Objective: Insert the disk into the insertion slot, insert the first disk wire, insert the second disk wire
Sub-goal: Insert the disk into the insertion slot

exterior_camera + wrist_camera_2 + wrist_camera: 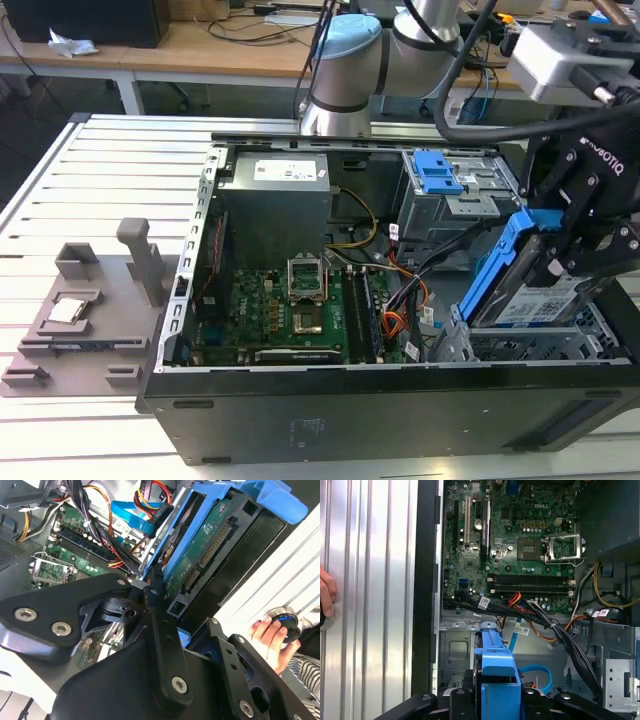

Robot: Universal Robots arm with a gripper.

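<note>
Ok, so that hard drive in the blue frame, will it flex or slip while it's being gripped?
Probably stiff: the disk is a metal block in a hard plastic frame. Likely heavy for its size, so it may pivot, being held tilted by the gripper at one end. Its exposed circuit board looks fragile.

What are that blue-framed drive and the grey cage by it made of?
The disk: dark grey body looks like bare metal, dull sheen, with a paper-like white label; its bright blue frame looks like moulded plastic. The insertion slot: probably sheet steel, matte grey, punched with holes.
</note>
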